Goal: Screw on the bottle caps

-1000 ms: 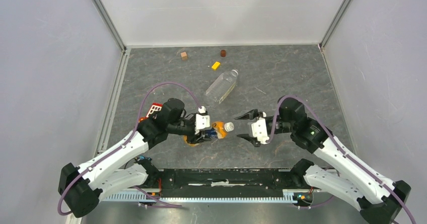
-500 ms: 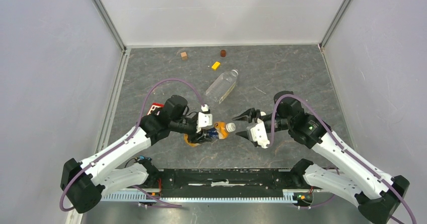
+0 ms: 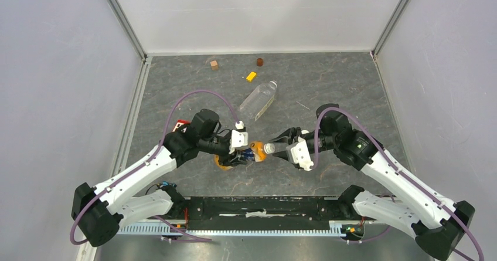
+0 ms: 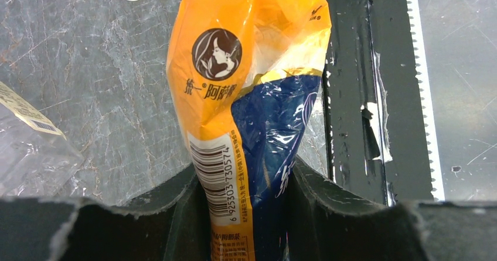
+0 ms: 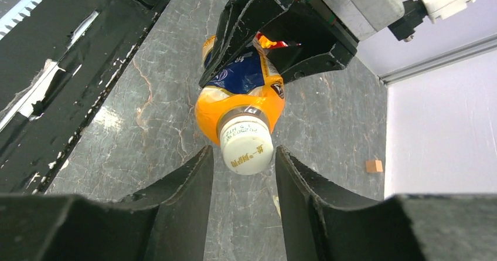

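Left tool point(image 3: 242, 155) pinched the orange bottle point(image 4: 246, 67) around its crumpled, labelled body, holding it on its side over the table point(image 3: 328, 85) with the neck pointing to 3 o'clock. A white cap point(image 5: 246, 143) sat on that neck; whether it was tight, I could not tell. Right tool point(image 3: 276, 148) stood spread, one finger on either side of the cap, touching neither side. To do it well, it should centre on the cap's axis, close squarely on the rim, then twist while the left grip resisted the soft bottle's turning.

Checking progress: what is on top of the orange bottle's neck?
A white cap sits on the orange bottle, between the fingers of the open right gripper. The cap covers the threads, so tightness is unseen.
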Available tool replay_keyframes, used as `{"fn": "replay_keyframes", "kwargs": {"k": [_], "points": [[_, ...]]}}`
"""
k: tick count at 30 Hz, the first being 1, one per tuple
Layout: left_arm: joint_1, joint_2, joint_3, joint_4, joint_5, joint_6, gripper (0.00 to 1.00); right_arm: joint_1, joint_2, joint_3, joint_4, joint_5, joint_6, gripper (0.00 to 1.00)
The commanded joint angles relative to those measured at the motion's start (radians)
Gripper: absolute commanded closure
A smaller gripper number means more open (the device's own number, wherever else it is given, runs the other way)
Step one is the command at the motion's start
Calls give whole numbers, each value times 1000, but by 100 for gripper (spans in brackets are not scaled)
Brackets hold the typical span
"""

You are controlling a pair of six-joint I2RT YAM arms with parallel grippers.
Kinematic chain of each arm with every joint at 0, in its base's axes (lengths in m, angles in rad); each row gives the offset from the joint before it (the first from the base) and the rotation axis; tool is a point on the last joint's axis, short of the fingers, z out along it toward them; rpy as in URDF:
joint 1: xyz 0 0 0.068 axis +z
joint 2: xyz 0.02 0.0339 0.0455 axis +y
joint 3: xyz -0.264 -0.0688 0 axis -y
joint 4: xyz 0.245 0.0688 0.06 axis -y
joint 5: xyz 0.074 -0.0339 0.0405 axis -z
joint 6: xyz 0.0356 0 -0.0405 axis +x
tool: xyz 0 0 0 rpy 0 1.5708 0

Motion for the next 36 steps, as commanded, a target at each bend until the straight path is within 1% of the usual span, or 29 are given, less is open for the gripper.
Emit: {"fn": "replay_keyframes", "kwargs": {"k": [1, 5, 12, 14, 16, 17, 18, 20, 23, 25, 28, 31, 34, 36], "points": [[3, -2, 50, -3, 40, 49, 97, 0, 10, 42, 7, -24, 16, 52], [4, 4, 62, -25, 36, 70, 97, 0, 18, 46, 7, -30, 22, 55], [4, 5, 71, -32, 4, 88, 98, 0, 31, 57, 9, -39, 70, 66], [2, 3, 76, -32, -16, 91, 98, 0, 37, 61, 9, -37, 98, 72], [2, -7, 74, -20, -48, 91, 98, 0, 44, 63, 24, -23, 163, 85], [2, -15, 69, -3, -65, 91, 98, 0, 46, 60, 47, -4, 219, 94], [2, -28, 57, 21, -91, 90, 98, 1, 50, 55, 80, 23, 297, 100], [2, -57, 26, 72, -144, 87, 98, 1, 54, 43, 125, 65, 405, 100], [1, -97, -9, 139, -215, 80, 98, 0, 54, 16, 209, 88, 584, 100], [-3, -127, -31, 178, -263, 87, 98, 1, 55, -7, 288, 117, 754, 100], [-10, -171, -67, 232, -355, 120, 98, 0, 67, -24, 380, 226, 1057, 100], [-24, -210, -115, 286, -457, 196, 98, 1, 121, 2, 378, 326, 1362, 100], [-50, -239, -148, 324, -555, 284, 98, -1, 188, 20, 374, 332, 1612, 100], [-67, -249, -167, 353, -604, 331, 98, 0, 222, 17, 390, 317, 1737, 100]]}}
